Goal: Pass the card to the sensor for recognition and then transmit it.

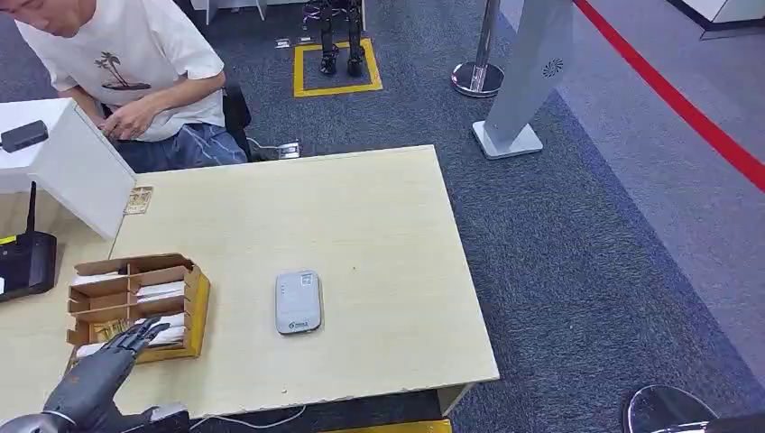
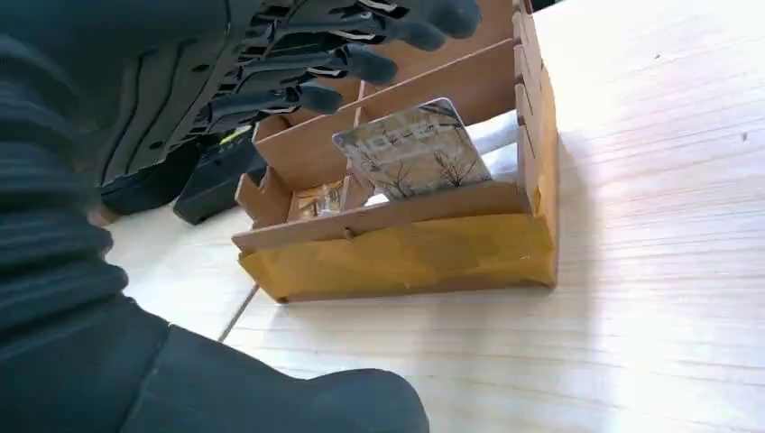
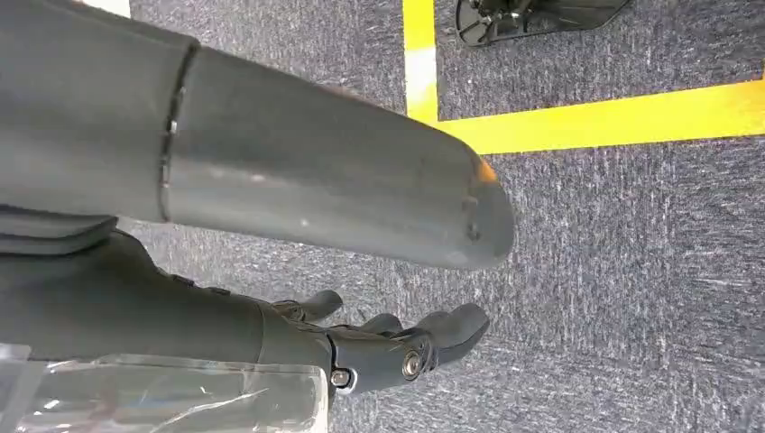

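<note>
A cardboard box (image 1: 197, 307) with several compartments sits near the table's front left. In the left wrist view a patterned card (image 2: 410, 149) leans upright in the box's (image 2: 406, 257) nearest compartment. My left hand (image 1: 117, 356) hovers just over that end of the box with fingers (image 2: 361, 63) spread above the card, holding nothing. The grey card sensor (image 1: 299, 301) lies flat on the table to the right of the box. My right hand (image 3: 388, 347) hangs beside the table over the carpet, fingers apart and empty.
A person in a white shirt (image 1: 126, 63) sits behind the table's far left corner, beside a white panel (image 1: 81, 167). A loose card (image 1: 138, 200) lies near the panel, and a black device (image 1: 27, 262) sits at the left. A stanchion base (image 1: 478, 78) and a sign stand (image 1: 528, 81) are on the carpet beyond.
</note>
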`<action>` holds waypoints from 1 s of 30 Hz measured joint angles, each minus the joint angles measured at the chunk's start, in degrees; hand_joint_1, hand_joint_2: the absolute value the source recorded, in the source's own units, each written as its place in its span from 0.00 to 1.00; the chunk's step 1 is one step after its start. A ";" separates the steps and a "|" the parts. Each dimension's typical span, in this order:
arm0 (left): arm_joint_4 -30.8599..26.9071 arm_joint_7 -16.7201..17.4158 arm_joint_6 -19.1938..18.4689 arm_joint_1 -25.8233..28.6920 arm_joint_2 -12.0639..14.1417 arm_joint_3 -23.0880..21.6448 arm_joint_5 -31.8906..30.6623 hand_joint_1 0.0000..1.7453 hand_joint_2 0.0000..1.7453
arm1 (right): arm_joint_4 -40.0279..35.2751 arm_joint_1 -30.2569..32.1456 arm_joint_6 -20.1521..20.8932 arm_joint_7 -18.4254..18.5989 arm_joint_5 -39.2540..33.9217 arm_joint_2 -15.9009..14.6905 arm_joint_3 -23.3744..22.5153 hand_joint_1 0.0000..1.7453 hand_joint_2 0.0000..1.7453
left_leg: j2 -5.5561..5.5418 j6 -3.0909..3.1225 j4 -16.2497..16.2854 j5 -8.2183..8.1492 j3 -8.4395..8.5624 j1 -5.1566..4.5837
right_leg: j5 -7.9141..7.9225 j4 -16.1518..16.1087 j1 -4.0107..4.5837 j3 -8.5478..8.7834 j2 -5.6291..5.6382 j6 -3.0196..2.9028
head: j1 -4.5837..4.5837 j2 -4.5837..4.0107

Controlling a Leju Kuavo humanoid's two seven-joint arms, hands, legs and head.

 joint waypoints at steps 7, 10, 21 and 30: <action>-0.02 0.68 -0.57 0.28 -0.31 0.30 -0.63 0.00 1.00 | 0.00 0.05 -0.02 0.09 -0.02 0.00 0.00 0.00 1.00 | 0.00 0.00 0.00 0.00 0.00 0.00 | 0.00 0.00 0.00 -0.01 0.00 0.00 | 0.00 -0.02; -0.02 0.68 -0.59 0.34 -0.63 0.55 -1.05 0.00 1.00 | 0.00 0.07 0.00 0.17 -0.02 0.00 0.00 0.00 1.00 | 0.00 0.00 0.00 0.00 0.00 0.00 | 0.00 0.00 0.00 -0.01 0.00 0.00 | 0.00 0.00; -0.02 0.74 -1.46 -0.29 -1.11 2.01 -3.45 0.00 1.00 | 0.00 0.27 0.17 0.65 0.15 0.00 0.00 0.00 1.00 | 0.00 0.00 0.00 0.00 0.00 0.00 | 0.00 0.00 0.00 -0.01 0.00 0.00 | 0.00 -0.02; -0.02 0.66 -2.58 -0.65 -1.18 3.65 -3.76 0.00 1.00 | 0.00 0.30 0.17 1.38 0.39 0.00 0.00 0.00 1.00 | 0.00 0.00 0.00 0.00 0.00 0.00 | 0.00 0.00 0.00 -0.01 0.00 0.00 | -0.02 -0.02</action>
